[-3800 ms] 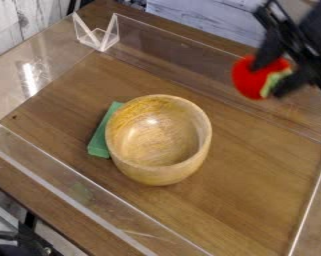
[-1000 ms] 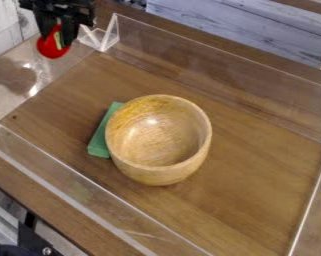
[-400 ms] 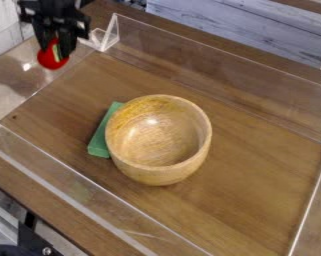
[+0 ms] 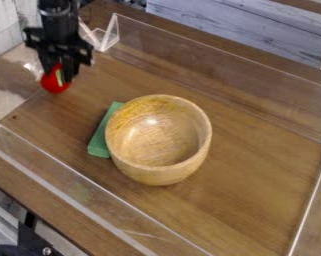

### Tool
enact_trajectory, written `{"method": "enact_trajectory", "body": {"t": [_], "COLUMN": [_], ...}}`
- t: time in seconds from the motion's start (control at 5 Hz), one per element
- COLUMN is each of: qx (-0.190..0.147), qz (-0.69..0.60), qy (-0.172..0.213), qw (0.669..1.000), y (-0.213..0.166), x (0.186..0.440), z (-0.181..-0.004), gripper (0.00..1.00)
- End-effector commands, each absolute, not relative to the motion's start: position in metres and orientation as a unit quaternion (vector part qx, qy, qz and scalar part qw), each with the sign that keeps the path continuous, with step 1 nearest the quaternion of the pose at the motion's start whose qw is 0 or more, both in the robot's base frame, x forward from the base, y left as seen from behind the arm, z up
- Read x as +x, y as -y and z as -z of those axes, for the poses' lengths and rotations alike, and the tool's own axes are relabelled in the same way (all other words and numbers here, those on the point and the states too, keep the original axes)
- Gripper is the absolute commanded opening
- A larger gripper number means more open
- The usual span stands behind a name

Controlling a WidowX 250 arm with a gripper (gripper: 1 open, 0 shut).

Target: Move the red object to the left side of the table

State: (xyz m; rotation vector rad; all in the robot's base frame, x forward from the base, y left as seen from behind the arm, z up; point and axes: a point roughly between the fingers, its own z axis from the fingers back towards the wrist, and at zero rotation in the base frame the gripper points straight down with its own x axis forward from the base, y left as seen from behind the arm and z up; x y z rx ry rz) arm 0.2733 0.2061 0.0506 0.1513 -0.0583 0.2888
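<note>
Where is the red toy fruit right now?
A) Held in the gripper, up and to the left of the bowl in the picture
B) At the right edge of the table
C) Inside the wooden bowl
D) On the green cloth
A: the gripper has the red toy fruit between its fingers, up and left of the wooden bowl in the picture.

Looks like a makeshift robot test station, perhaps in a lab or workshop; exact kind of room impossible to tell. Brown wood-grain tabletop (image 4: 250,190) fenced by low clear acrylic walls (image 4: 230,48). Wooden bowl (image 4: 159,140) and green cloth (image 4: 101,138) set out on top. Black robot arm (image 4: 67,25) reaching in from the far left. Dark cables (image 4: 16,215) bunched beyond the near-left edge. Pale grey, wood-grained surface (image 4: 256,22) beyond the far wall.
</note>
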Motion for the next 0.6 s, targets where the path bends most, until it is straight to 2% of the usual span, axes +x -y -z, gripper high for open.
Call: {"method": "enact_trajectory", "body": {"t": [0.0,0.4], "qx": [0.083,0.075], "qz": [-0.16,-0.155], "qy": [0.041,0.032], "qw": [0.983,0.985], "y": [-0.215,-0.217], "x": [0.271,0.276], "z": [-0.051,-0.033], "gripper": [0.0,0.0]}}
